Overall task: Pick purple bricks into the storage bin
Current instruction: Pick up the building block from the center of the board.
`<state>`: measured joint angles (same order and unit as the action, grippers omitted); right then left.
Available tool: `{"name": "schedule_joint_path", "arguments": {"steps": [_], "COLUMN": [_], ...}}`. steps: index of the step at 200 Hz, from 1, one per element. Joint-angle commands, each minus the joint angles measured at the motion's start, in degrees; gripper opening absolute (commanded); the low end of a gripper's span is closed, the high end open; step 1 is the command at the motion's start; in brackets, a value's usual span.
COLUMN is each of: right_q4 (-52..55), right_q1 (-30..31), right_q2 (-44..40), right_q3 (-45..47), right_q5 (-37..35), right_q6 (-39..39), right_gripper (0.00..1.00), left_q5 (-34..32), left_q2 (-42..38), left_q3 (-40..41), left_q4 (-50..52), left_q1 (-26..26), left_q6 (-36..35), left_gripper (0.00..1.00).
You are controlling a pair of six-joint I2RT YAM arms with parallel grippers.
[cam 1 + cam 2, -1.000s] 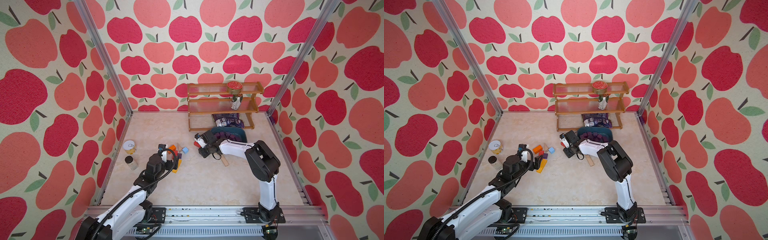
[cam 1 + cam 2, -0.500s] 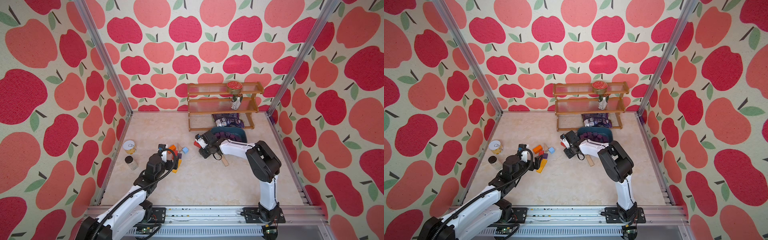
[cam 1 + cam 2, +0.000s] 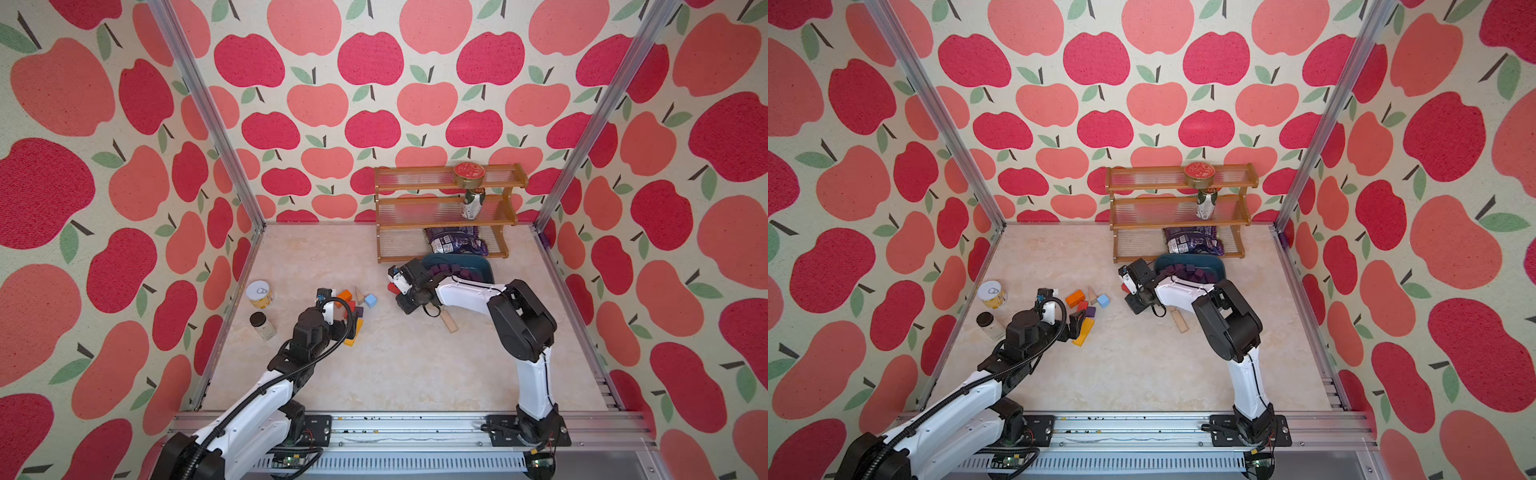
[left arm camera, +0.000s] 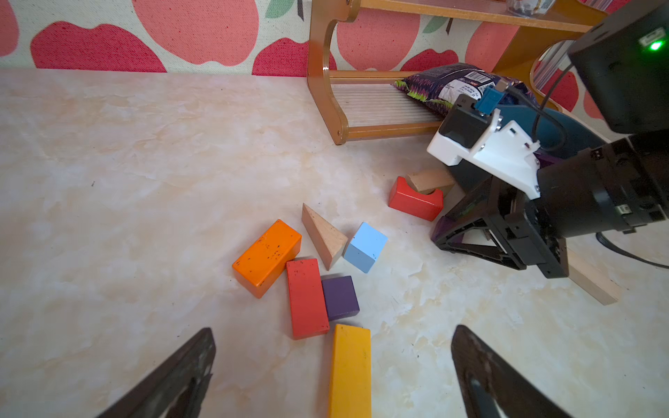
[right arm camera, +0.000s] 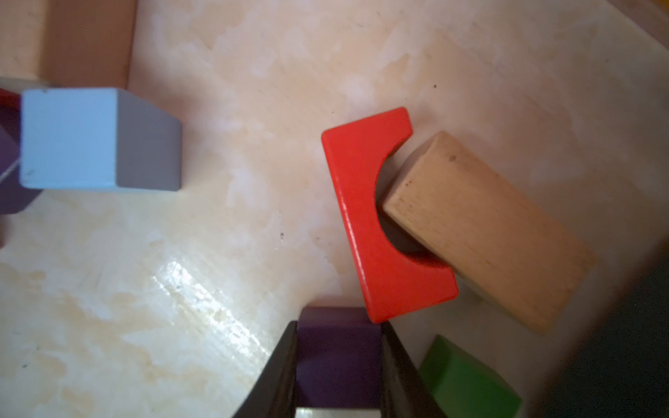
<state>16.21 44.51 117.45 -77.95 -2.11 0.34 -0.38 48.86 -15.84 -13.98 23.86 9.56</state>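
Observation:
My right gripper is shut on a purple brick, low over the table beside a red arch block. In both top views this gripper sits just in front of the storage bin, a teal tub holding several purple bricks. Another purple brick lies in the loose pile of blocks. My left gripper is open, its fingers wide apart on either side of a yellow block, short of that purple brick.
Orange, red, light blue and tan wedge blocks surround the loose purple brick. A tan block, green block and tan plank lie near the right gripper. A can, jar and wooden shelf rack stand nearby.
The right gripper's jaws have closed in tighter on the purple brick. Both arms have stayed almost where they were.

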Motion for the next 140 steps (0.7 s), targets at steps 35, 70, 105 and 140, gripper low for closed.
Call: {"name": "schedule_joint_path", "arguments": {"steps": [35, 70, 105, 140], "right_q4": [5.05, 6.98, 8.53, 10.10], "right_q1": [0.06, 0.05, -0.60, -3.44], "right_q2": [-1.50, -6.23, -11.81, -16.44], "right_q3": [-0.28, -0.20, 0.08, -1.20], "right_q5": [-1.97, -3.23, -2.11, -0.64], "right_q6": [0.98, 1.44, 1.08, 1.45], "right_gripper": [0.25, 0.25, 0.25, 0.26], "left_q5": [-0.15, -0.15, 0.32, 0.38], "left_q2": [0.18, 0.14, 0.51, 0.71], "left_q3": [-0.08, -0.07, -0.27, -0.43], "left_q4": [-0.24, -0.22, -0.44, -0.22], "left_q1": [-0.34, -0.31, -0.32, -0.37], "left_q6": [0.02, -0.01, 0.16, 0.16], "left_gripper": [0.99, 0.99, 0.99, 0.99]}}
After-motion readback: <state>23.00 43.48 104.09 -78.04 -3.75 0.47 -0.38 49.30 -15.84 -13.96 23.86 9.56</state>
